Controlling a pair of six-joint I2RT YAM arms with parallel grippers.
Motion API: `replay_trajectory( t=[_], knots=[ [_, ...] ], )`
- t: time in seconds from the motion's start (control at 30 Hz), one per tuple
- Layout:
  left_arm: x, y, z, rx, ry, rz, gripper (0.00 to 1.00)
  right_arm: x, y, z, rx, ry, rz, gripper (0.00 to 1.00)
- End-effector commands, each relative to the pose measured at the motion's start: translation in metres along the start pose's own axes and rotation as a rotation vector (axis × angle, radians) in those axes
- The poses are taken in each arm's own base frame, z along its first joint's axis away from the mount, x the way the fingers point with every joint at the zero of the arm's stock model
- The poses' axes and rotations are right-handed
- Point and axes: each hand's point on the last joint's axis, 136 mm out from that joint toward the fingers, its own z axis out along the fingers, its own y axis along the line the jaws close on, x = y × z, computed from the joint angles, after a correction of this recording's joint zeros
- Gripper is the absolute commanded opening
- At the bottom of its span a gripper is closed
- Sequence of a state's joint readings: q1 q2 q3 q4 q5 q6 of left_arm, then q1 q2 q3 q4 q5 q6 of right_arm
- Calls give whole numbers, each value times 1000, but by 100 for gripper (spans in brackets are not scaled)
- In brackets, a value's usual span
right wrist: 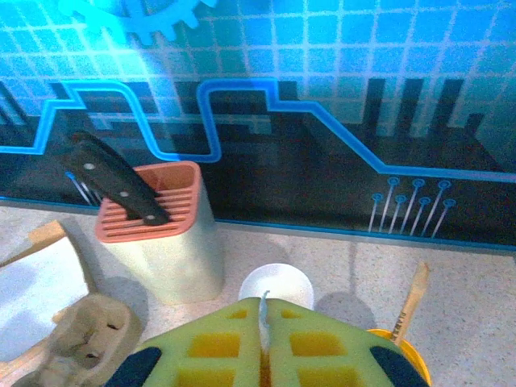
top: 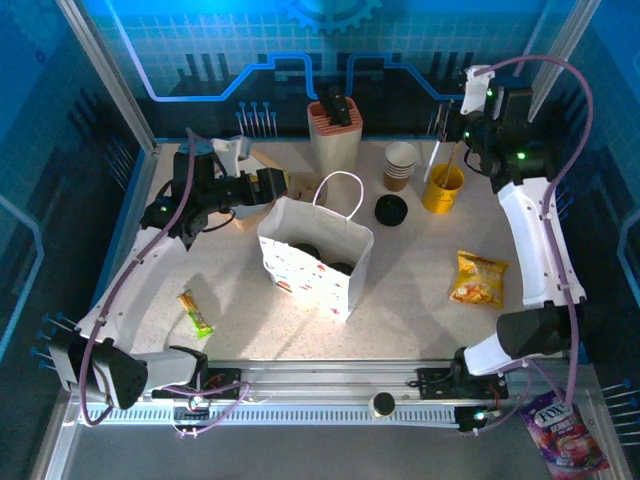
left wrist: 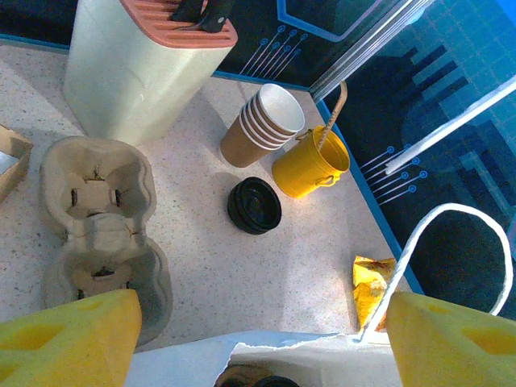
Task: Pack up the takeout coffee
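Our left gripper [left wrist: 258,345] holds its fingers wide apart and empty at the rim of the white paper bag [top: 312,280]. Inside sits the takeout coffee [top: 306,250], 2 black-lidded cups. Our right gripper [right wrist: 262,348] is pressed closed above the stack of lidless cups [right wrist: 276,287].

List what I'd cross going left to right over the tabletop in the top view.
Snack bar → white paper bag → stack of nested paper cups → small yellow pail → orange chip bag.
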State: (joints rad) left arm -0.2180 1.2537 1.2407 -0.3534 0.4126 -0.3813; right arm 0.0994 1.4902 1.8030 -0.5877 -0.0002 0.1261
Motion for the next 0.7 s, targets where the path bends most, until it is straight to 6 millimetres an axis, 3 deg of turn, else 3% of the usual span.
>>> replay_trajectory(
  t=[0.0, 0.17, 0.37, 0.53, 0.67],
  knots=[
    [-4, -2, -9, -12, -24, 43, 80, -19, 29, -34, -51, -43, -65, 10],
    [-3, 0, -8, -19, -19, 48, 80, -33, 73, -77, -150, -86, -133, 10],
    [-4, 4, -10, -35, -26, 52, 80, -36, 126, -126, -313, -122, -201, 10],
    [-5, 7, -10, -48, -32, 51, 80, -31, 159, -158, -470, -121, -217, 10],
    [-7, 10, -11, -65, -41, 49, 80, -15, 191, -170, -629, -65, -240, 10]
  ],
)
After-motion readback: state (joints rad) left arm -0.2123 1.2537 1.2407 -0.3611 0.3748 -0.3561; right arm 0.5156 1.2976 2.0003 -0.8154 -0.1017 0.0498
